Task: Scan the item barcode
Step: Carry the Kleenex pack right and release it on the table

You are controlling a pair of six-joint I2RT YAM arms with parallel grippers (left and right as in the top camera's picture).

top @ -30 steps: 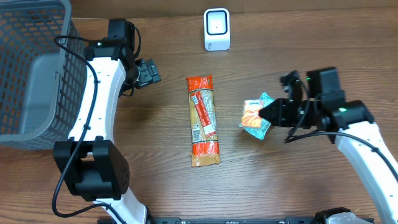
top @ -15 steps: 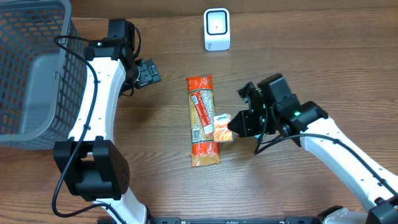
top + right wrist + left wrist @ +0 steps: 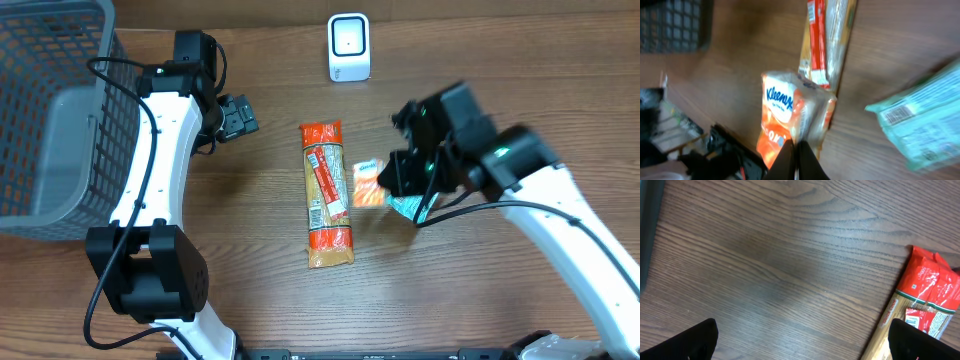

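Note:
My right gripper is shut on the edge of an orange Kleenex tissue pack and holds it above the table, just right of a long red pasta pack. In the right wrist view the tissue pack hangs from the shut fingertips, blurred. A white scanner stands at the far edge, well apart from the pack. My left gripper is open and holds nothing, left of the pasta pack's top end. In the left wrist view its fingers stand wide over bare wood.
A teal packet with a barcode lies on the table under my right arm. A grey wire basket fills the far left. The pasta pack shows by the left gripper's right finger.
My right gripper carried the tissue pack left, away from the teal packet, then a little toward the far side near the pasta pack. The left arm has not moved.

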